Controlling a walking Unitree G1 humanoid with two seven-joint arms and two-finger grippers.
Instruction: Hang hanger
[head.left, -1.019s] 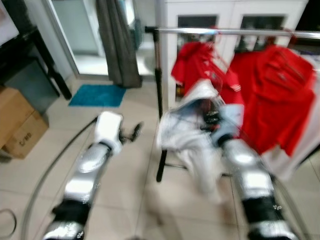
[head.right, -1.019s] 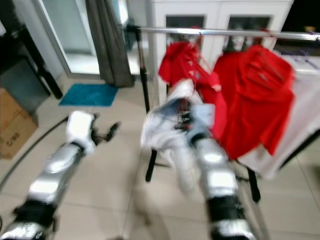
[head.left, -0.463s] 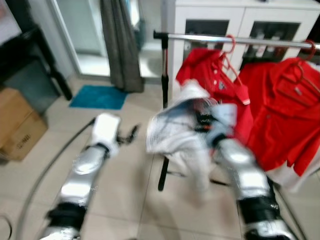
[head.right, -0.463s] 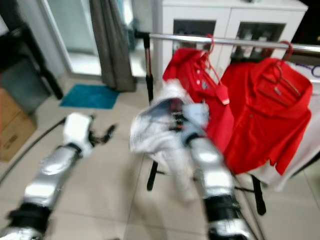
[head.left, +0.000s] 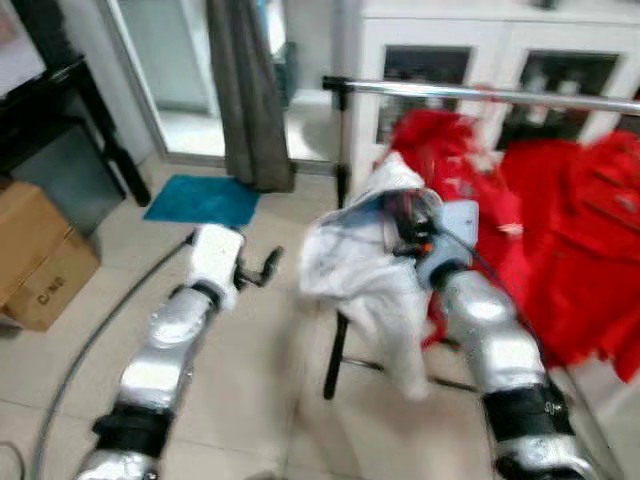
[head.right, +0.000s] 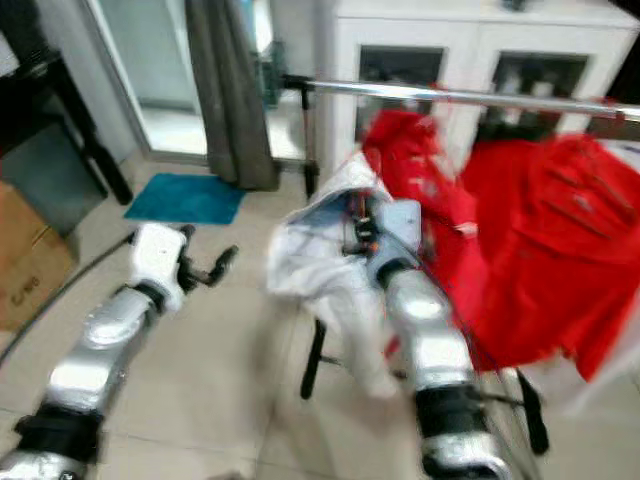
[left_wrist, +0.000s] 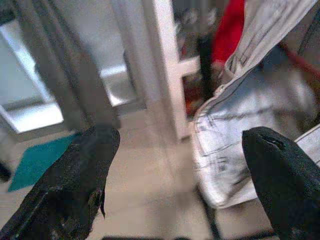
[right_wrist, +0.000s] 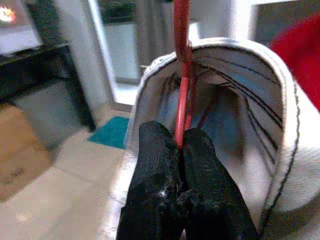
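My right gripper (right_wrist: 181, 145) is shut on the neck of a red hanger (right_wrist: 181, 75) that carries a white striped shirt (head.left: 365, 260). I hold it up in front of a chrome clothes rail (head.left: 480, 94), a little below the bar and near its left post (head.left: 343, 150). Two red shirts (head.right: 530, 240) hang on that rail to the right. My left gripper (left_wrist: 175, 165) is open, held out over the floor left of the shirt (left_wrist: 250, 125) with nothing between its fingers.
A white cabinet (head.left: 470, 50) with glass doors stands behind the rail. A grey curtain (head.left: 245, 90) and a teal mat (head.left: 200, 198) lie at the back left. Cardboard boxes (head.left: 40, 260) and a black stand (head.left: 60, 120) are at the far left. A cable (head.left: 90, 350) crosses the tiled floor.
The whole picture has shifted, so the camera has moved. Both arms keep about the same pose, the right still holding the hanger with the white shirt near the rail's left end.
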